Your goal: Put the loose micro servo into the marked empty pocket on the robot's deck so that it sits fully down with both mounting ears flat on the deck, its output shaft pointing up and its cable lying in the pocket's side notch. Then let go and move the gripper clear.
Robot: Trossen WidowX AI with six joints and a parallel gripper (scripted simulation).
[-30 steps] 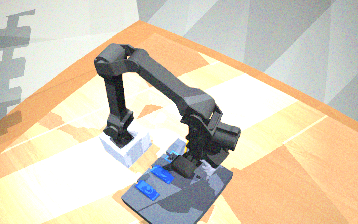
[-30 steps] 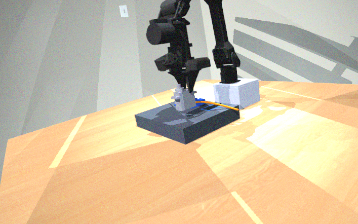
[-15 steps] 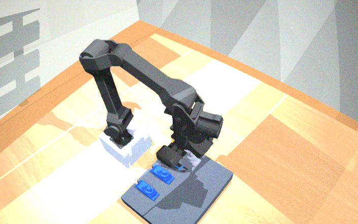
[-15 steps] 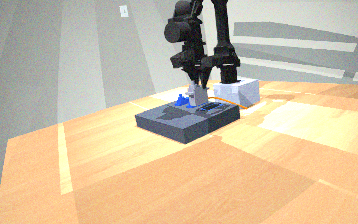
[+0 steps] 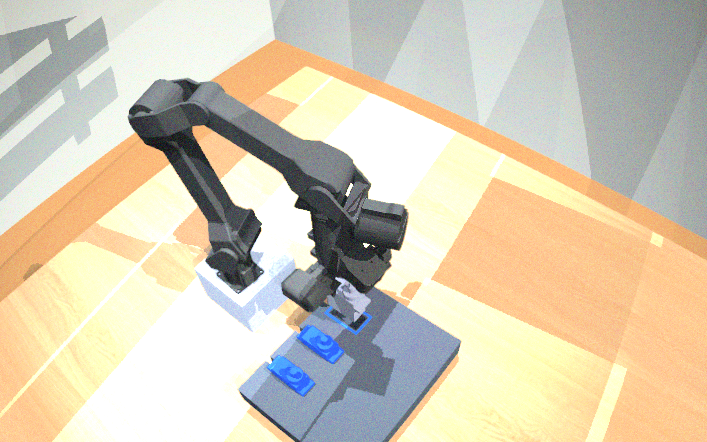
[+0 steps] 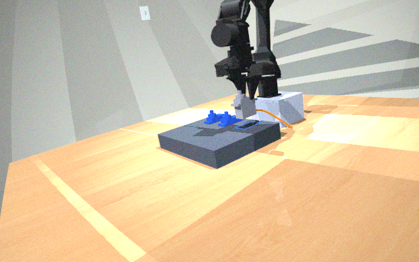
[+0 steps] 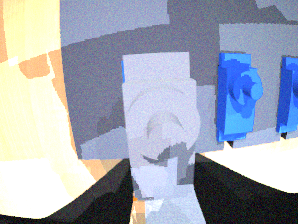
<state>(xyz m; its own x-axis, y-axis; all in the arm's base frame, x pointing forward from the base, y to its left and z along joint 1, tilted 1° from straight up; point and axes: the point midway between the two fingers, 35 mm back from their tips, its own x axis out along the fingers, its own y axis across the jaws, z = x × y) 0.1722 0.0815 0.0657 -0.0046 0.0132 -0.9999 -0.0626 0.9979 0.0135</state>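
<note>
The grey micro servo hangs upright above the deck, its output shaft pointing up. My gripper is shut on it. The pocket, a dark slot in a blue outline, shows just below the servo with a gap between them. In the wrist view the servo hides nearly all of it; a blue sliver shows at the servo's left edge. The orange cable runs from the servo past the deck edge toward the arm's base; its notch cannot be made out.
Two blue servos sit in the deck in a row beside the pocket. The arm's pale base block stands beyond the deck edge near the pocket. Shadows of the arm cross the deck.
</note>
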